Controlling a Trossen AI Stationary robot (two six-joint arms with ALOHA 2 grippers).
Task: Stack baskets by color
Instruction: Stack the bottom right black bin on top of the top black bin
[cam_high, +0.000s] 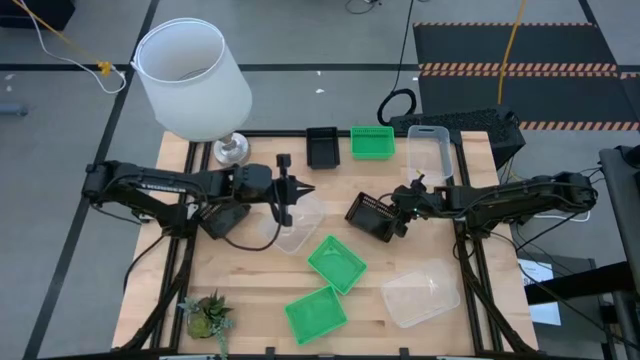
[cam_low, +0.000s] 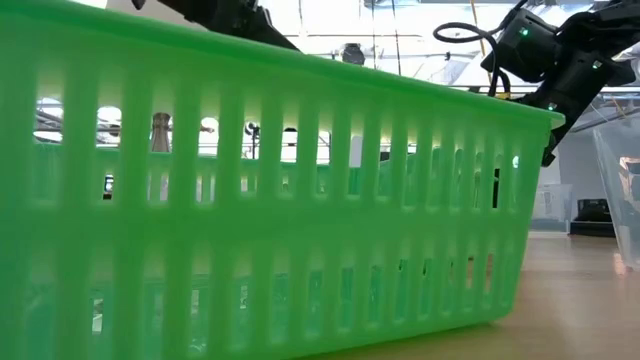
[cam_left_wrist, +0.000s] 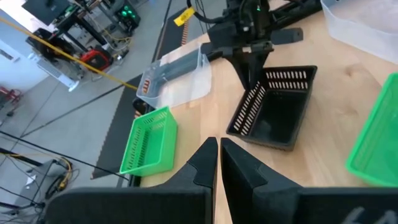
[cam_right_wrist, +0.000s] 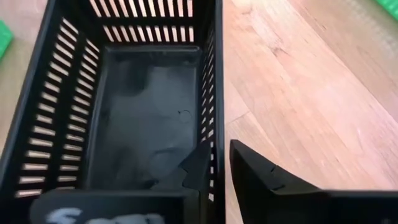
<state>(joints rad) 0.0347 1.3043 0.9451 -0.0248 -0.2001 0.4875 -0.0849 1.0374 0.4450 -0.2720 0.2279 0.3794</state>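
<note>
A black basket (cam_high: 370, 217) lies mid-table, and my right gripper (cam_high: 398, 208) is part open around one of its walls. My left gripper (cam_high: 303, 190) is shut and empty. It hovers above a clear basket (cam_high: 295, 228) and points toward the black one (cam_left_wrist: 273, 109). Another black basket (cam_high: 322, 147), a green one (cam_high: 372, 142) and a clear one (cam_high: 430, 150) stand along the far edge. Two green baskets (cam_high: 337, 262) (cam_high: 315, 313) and a clear one (cam_high: 420, 293) lie nearer the front. My right gripper straddles a long slatted wall (cam_right_wrist: 217, 118) of the black basket, close to the corner nearest the gripper. One finger (cam_right_wrist: 196, 168) is inside the basket and the other (cam_right_wrist: 255, 171) outside. The fingers slant down from the table's right. The basket sits flat on the table.
A big white lampshade (cam_high: 190, 75) stands at the far left corner and a small potted plant (cam_high: 207, 315) at the near left. In the low view a green basket (cam_low: 250, 200) fills most of the picture. Bare wood shows between the scattered baskets.
</note>
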